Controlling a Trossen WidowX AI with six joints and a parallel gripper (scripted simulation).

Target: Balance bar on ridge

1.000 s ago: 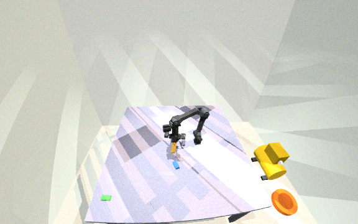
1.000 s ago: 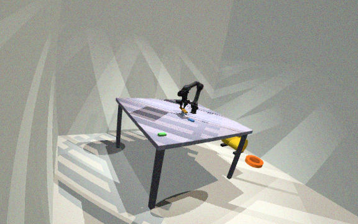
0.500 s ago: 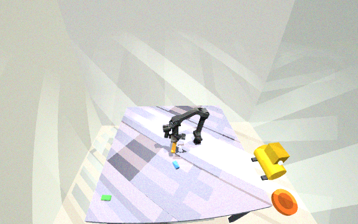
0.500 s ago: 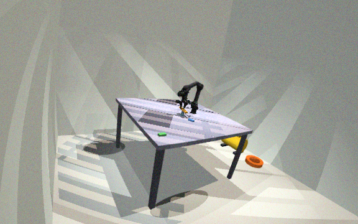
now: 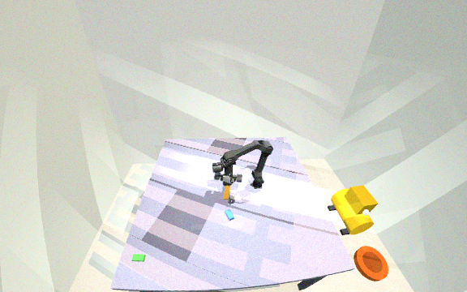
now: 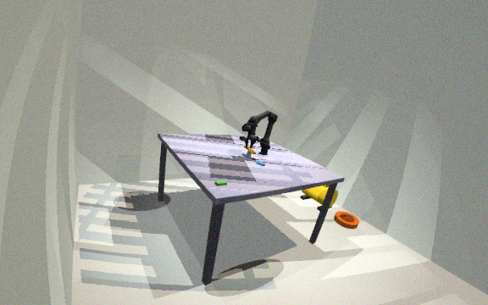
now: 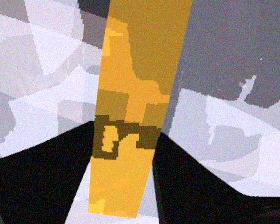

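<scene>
Gripper [image 5: 227, 183] [image 6: 250, 145] [image 7: 126, 133] pinching orange bar [image 5: 226, 192] [image 6: 250, 150] [image 7: 131, 100], one dark finger per side in wrist view. Pads' contact faces hidden, only finger outlines readable. Bar runs out of the top of wrist frame, so far end is cut off there; near end sticks out past the fingers. Top view: gripper covers part of bar.

Bar is over the table [image 5: 274, 247] [image 6: 278, 189], in front of arm [image 5: 261, 162] [image 6: 270, 127]. Exterior shows a small grey-blue shape [image 6: 249, 155] right under it, likely the ridge, too small to confirm. Can't tell if bar touches it, or if bar is level.

Blue block [image 5: 229, 215] [image 6: 260, 163] near bar, on table. Green block [image 5: 139, 257] [image 6: 220, 183] well apart, by table edge. Yellow object [image 5: 342, 206] [image 6: 320, 195] off to the side, partly behind table in exterior.
</scene>
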